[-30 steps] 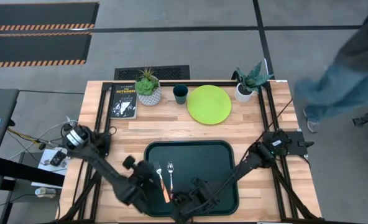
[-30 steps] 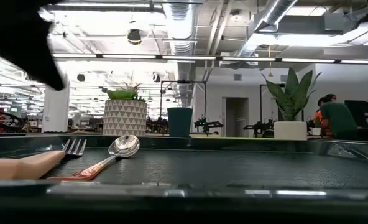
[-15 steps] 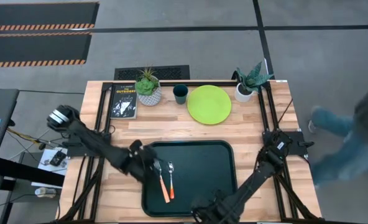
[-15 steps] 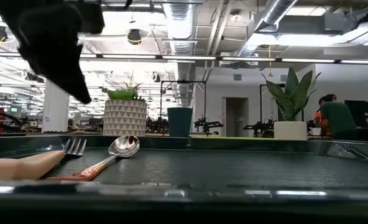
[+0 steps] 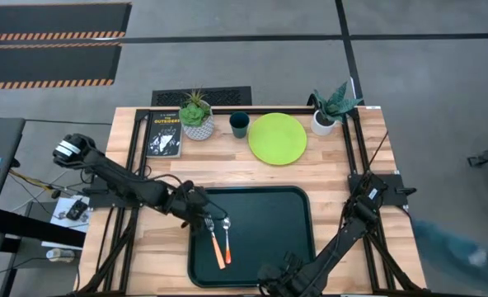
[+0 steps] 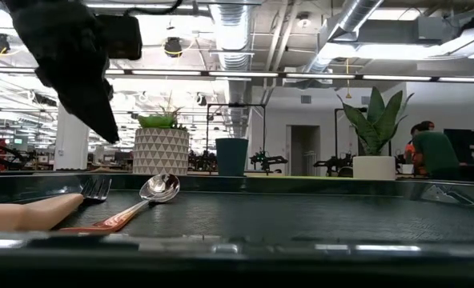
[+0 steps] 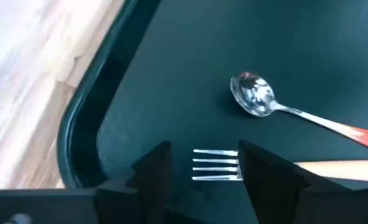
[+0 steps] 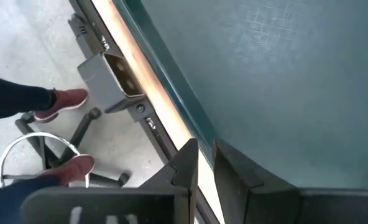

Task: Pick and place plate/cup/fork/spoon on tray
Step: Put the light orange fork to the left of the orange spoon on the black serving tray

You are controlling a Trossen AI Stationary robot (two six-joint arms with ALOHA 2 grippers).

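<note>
Writing: only the black book (image 5: pixel 164 134) on the far left of the counter (image 5: pixel 227 169) carries print; its cover title looks like "OUTSIDERS" but is too small to be sure. Nothing else readable.

Left tool (image 5: pixel 196 209) hangs over the far-left corner of the tray (image 5: pixel 285 216), fingers spread with nothing between them; the left wrist view shows the fork (image 7: pixel 216 165) tines in the gap below the fingers (image 7: pixel 151 177). Right tool (image 5: pixel 275 279) sits low at the near edge of the tray, fingers close together with only a thin slit, holding nothing.

Fork (image 5: pixel 212 238) and spoon (image 5: pixel 226 235) lie side by side on the left part of the tray, heads toward the far side, orange handles toward the near side. Plate (image 5: pixel 277 138) and cup (image 5: pixel 239 124) sit on the counter beyond the tray, cup just left of the plate, apart from it. White pots with plants stand at both ends of that row.

Only the low view shows the room behind: a person in green at far right, ceiling lights, the cup (image 6: pixel 231 156) and patterned pot (image 6: pixel 160 150) seen level. Only the right wrist view shows a person's red shoes (image 8: pixel 64 101) on the floor beside the counter frame. High view shows a blurred blue figure at the lower right edge.
</note>
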